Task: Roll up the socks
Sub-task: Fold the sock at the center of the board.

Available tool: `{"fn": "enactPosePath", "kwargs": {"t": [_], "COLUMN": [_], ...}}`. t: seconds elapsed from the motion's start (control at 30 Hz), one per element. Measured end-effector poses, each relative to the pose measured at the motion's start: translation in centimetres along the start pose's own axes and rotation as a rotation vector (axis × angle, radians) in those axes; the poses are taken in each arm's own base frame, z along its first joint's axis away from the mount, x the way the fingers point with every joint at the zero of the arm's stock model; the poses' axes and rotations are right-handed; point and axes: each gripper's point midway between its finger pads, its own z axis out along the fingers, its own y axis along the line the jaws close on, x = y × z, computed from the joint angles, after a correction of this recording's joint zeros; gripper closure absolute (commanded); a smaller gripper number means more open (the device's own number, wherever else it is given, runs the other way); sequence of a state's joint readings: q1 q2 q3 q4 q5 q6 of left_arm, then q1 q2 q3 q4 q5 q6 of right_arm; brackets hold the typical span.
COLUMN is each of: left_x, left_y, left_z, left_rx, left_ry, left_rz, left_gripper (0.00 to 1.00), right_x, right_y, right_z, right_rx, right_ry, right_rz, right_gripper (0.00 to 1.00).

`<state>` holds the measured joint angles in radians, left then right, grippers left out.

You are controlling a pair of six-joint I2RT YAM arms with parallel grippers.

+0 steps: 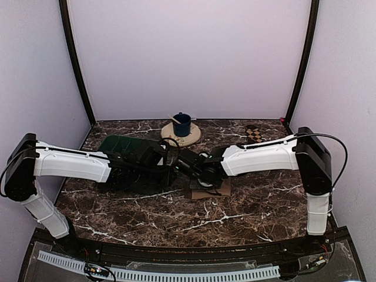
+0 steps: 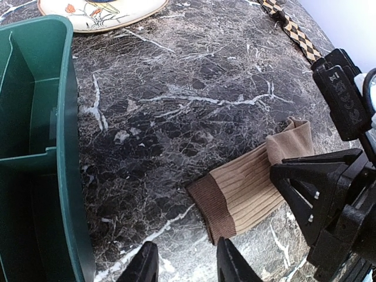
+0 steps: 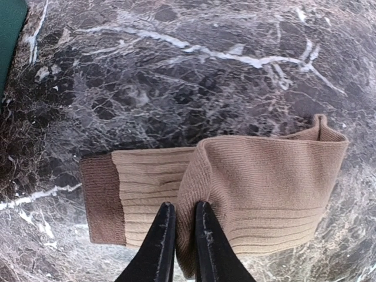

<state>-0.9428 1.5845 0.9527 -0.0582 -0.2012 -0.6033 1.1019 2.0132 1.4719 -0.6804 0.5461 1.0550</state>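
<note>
Lab-style robot test booth: plain lilac walls (image 1: 188,53), black corner posts (image 1: 75,64), marble-patterned table (image 1: 247,211).

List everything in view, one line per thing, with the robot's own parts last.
tan sock: one, tan with a darker brown cuff, folded over on itself near the table's middle
checkered sock: one, brown and cream, lying flat at the far right
bin: one, green, left of the middle
plate: one, cream with a flower pattern, far middle
cup: one, blue, standing on the plate
table: one, dark marble with white veins
left hand: one, black, open and holding nothing, near the tan sock's cuff
right hand: one, black, fingers closed on the tan sock's folded edge
</note>
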Motion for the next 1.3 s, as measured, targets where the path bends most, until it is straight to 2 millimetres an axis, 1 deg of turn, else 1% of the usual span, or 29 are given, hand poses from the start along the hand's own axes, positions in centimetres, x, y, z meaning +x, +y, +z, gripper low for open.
{"fn": "enactPosePath", "kwargs": {"t": [0.1, 0.13, 0.2, 0.27, 0.33, 0.5, 0.6, 0.7, 0.83, 0.93, 1.03, 1.13, 1.3], "left_x": [0.0, 0.0, 0.0, 0.0, 0.1, 0.1, 0.1, 0.1, 0.1, 0.1, 0.1, 0.4, 0.7], "left_y": [0.0, 0.0, 0.1, 0.1, 0.2, 0.4, 0.5, 0.4, -0.3, -1.4, -2.9, -4.3, -6.9], "left_z": [0.0, 0.0, 0.0, 0.0, 0.0, 0.1, 0.1, 0.1, 0.1, 0.7, 1.7, 2.9, 4.3], "left_rx": [-0.002, -0.002, -0.003, -0.005, -0.009, -0.019, -0.023, -0.019, 0.015, 0.060, 0.109, 0.157, 0.217], "left_ry": [-0.001, -0.001, -0.001, -0.002, -0.001, -0.003, -0.006, -0.005, 0.005, 0.024, 0.051, 0.083, 0.117], "left_rz": [0.000, 0.000, -0.001, -0.001, -0.003, -0.004, -0.004, -0.002, 0.017, 0.040, 0.065, 0.093, 0.150], "left_gripper": [0.64, 0.64, 0.64, 0.64, 0.64, 0.64, 0.64, 0.63, 0.62, 0.62, 0.61, 0.60, 0.60], "right_x": [0.2, 0.3, 0.5, 0.6, 0.5, 0.2, 0.1, 0.3, -0.3, -0.9, -1.1, -1.0, 0.8], "right_y": [0.4, 0.5, 0.8, 1.1, 1.5, 2.4, 2.4, 1.2, -0.2, -1.4, -2.8, -4.3, -8.0], "right_z": [0.4, 0.6, 1.0, 1.2, 1.2, 1.2, 1.2, 0.5, -1.2, -2.4, -3.2, -3.2, -2.1], "right_rx": [-0.002, -0.002, -0.004, -0.010, -0.025, -0.064, -0.080, -0.079, -0.095, -0.103, -0.092, -0.070, 0.000], "right_ry": [0.007, 0.009, 0.015, 0.020, 0.021, 0.009, -0.003, -0.012, -0.040, -0.071, -0.094, -0.110, -0.095], "right_rz": [-0.006, -0.010, -0.012, -0.014, -0.020, -0.006, 0.004, 0.007, 0.033, 0.058, 0.080, 0.102, 0.116], "right_gripper": [0.85, 0.82, 0.75, 0.63, 0.58, 0.57, 0.56, 0.57, 0.57, 0.57, 0.57, 0.57, 0.57]}}
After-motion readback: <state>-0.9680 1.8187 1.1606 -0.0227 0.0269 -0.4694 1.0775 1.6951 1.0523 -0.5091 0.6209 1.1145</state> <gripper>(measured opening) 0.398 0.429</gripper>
